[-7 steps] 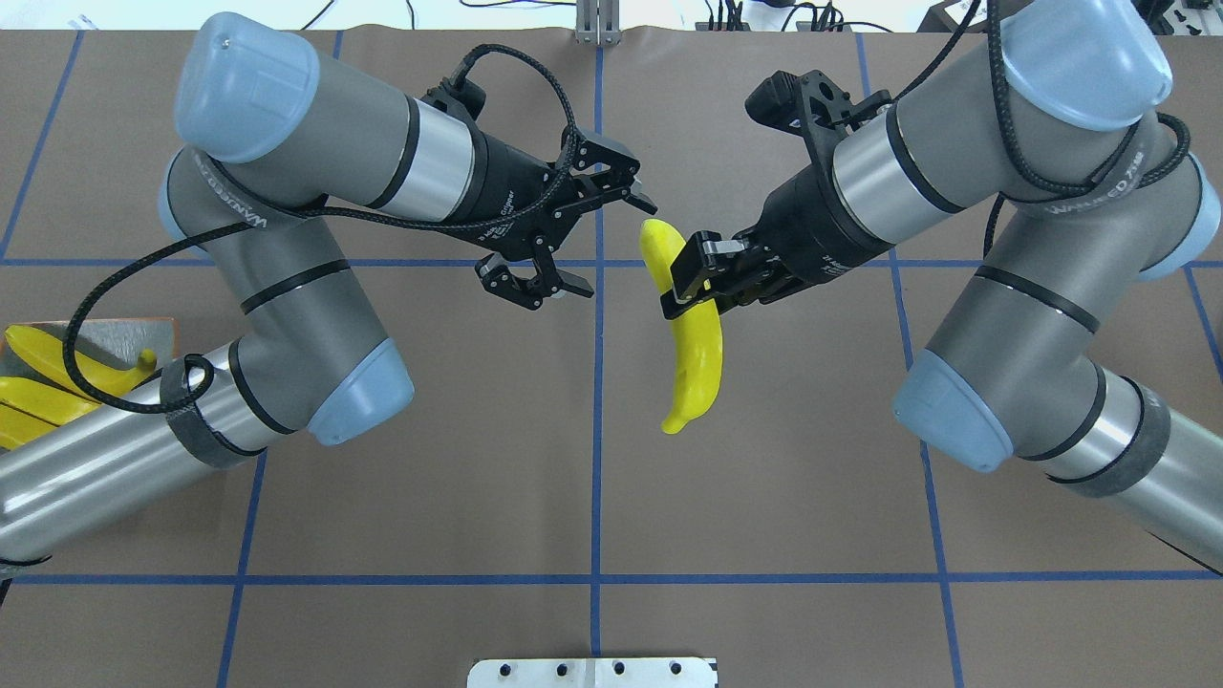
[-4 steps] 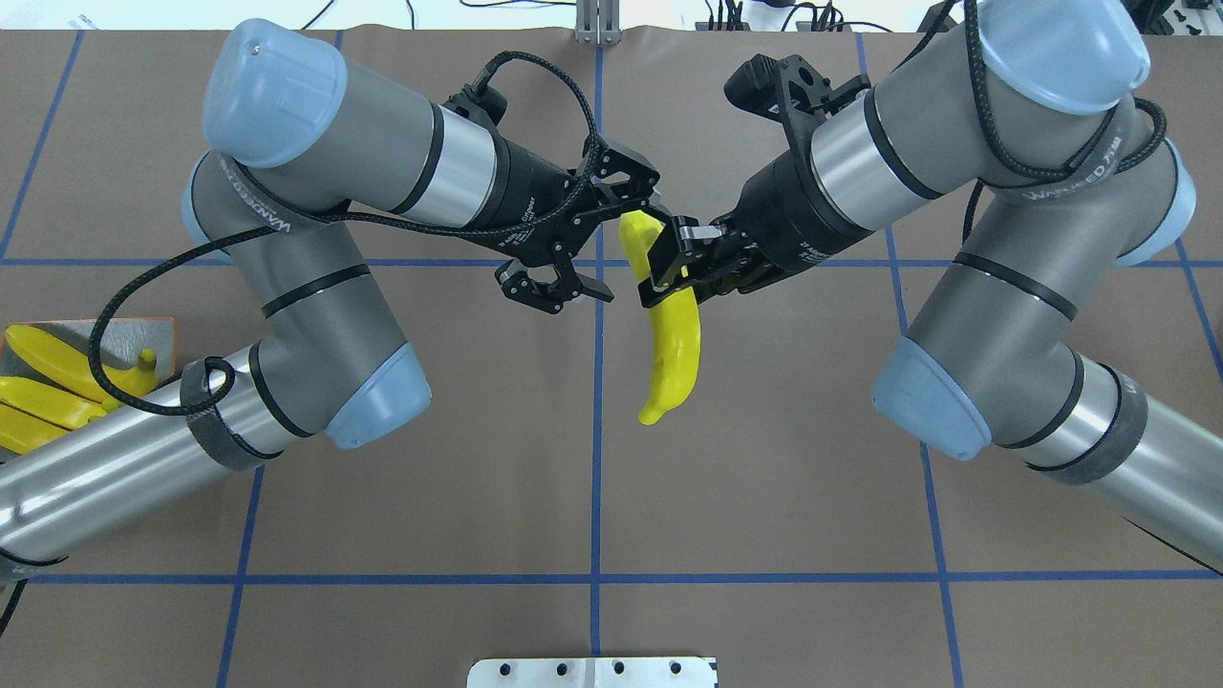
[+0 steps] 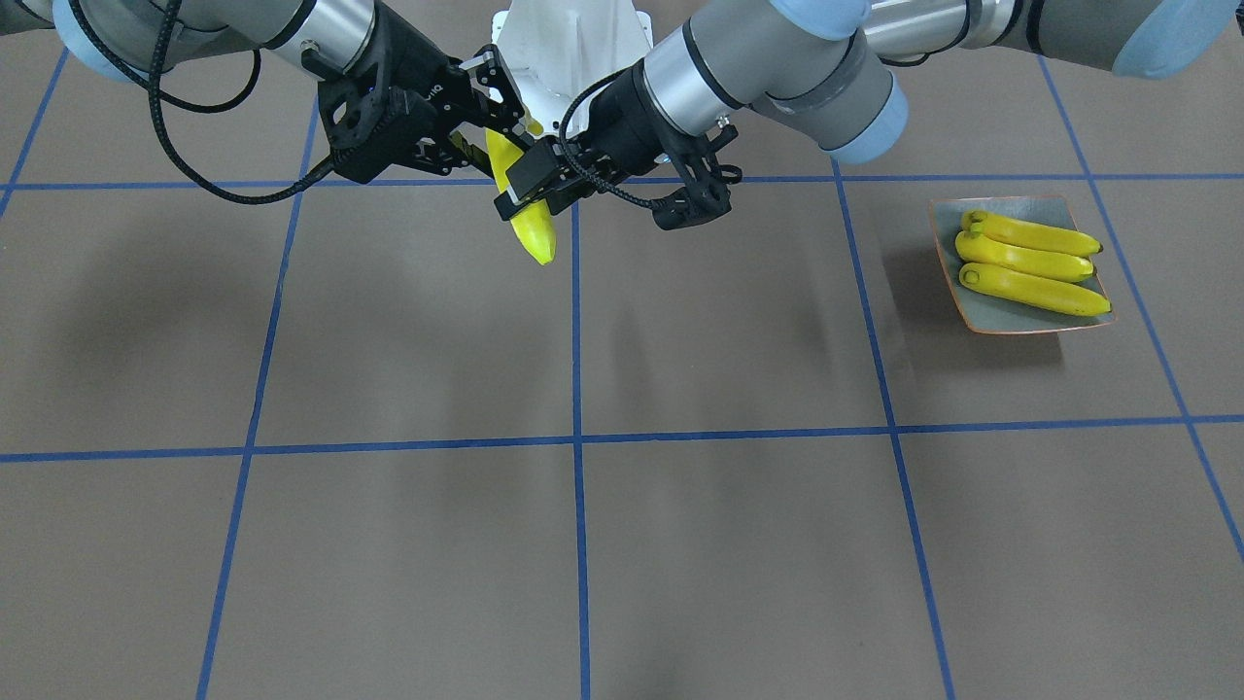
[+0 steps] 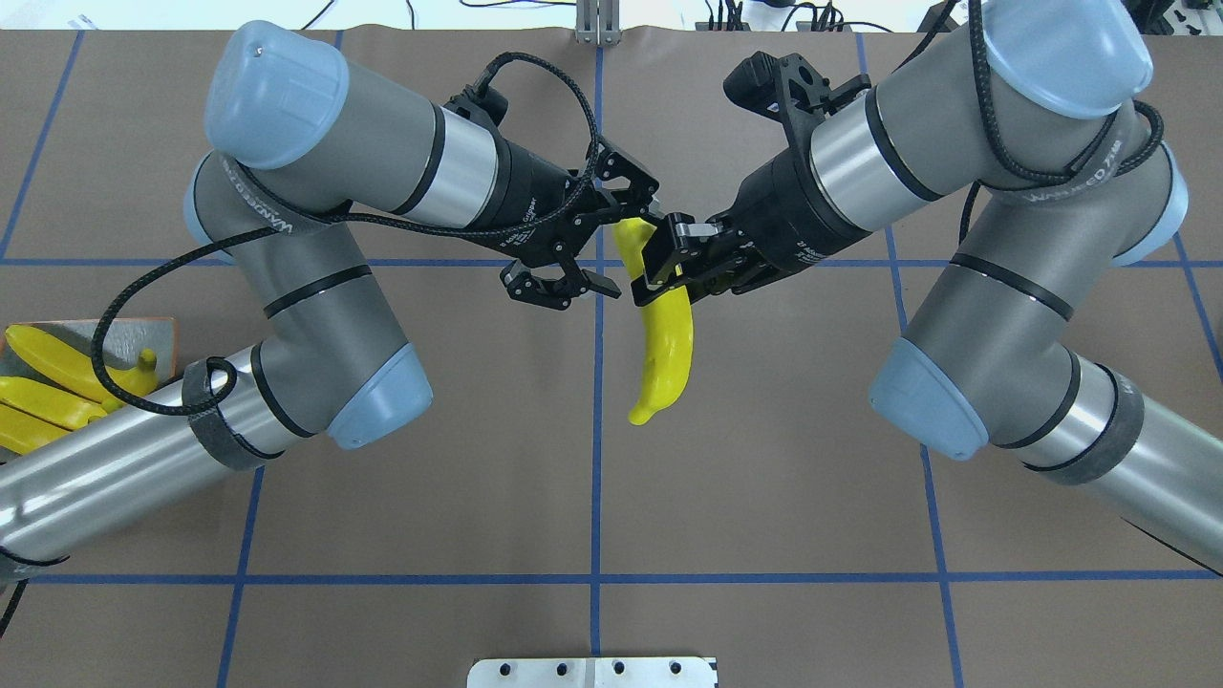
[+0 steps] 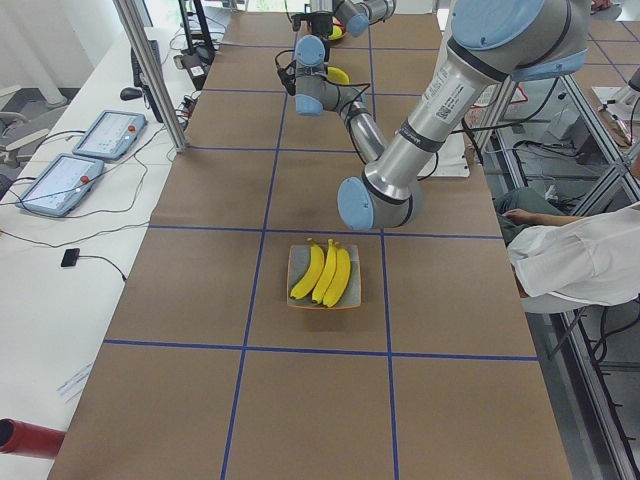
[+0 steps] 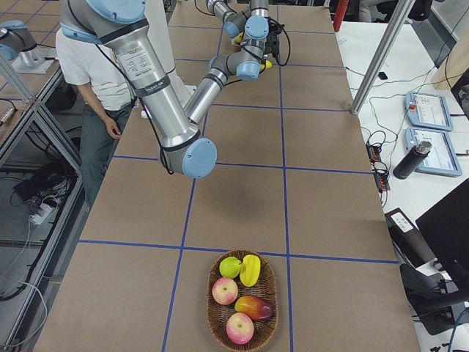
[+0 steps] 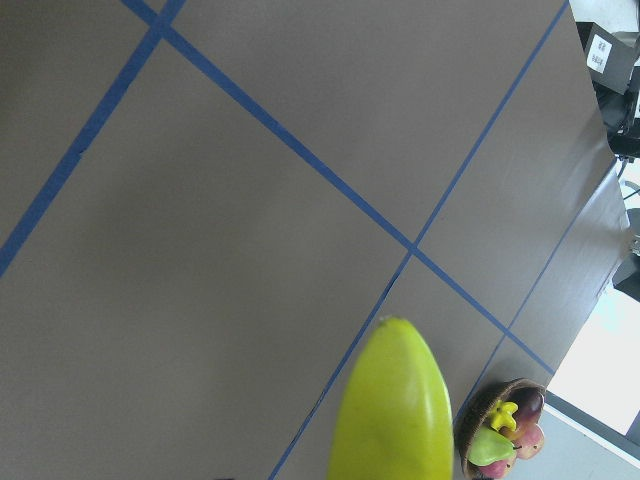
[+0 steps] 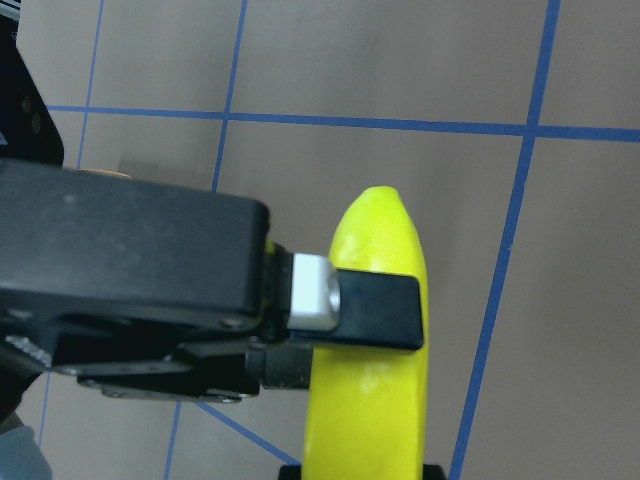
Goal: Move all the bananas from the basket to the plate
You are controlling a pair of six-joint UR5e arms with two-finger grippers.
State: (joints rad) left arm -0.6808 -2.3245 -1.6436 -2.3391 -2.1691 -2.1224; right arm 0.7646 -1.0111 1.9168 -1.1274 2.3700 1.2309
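Observation:
A yellow banana (image 4: 664,334) hangs in mid-air over the table's middle, and my right gripper (image 4: 662,260) is shut on its upper part. It also shows in the front view (image 3: 533,231) and in the right wrist view (image 8: 372,400), with a black finger pad across it. My left gripper (image 4: 626,244) is open, its jaws standing either side of the banana's top end. The left wrist view shows only the banana's tip (image 7: 395,400). Three bananas (image 3: 1030,262) lie on the square grey-green plate (image 3: 1011,323), which is partly hidden under my left arm in the overhead view (image 4: 153,334).
A wicker basket (image 6: 209,308) with apples and other fruit stands at the table's end on my right; it also shows in the left wrist view (image 7: 466,422). Blue tape lines cross the brown table. A person stands by the table's edge (image 6: 88,81).
Both arms moved toward each other. The right gripper carried the banana left, and its top end now sits between the left gripper's open jaws.

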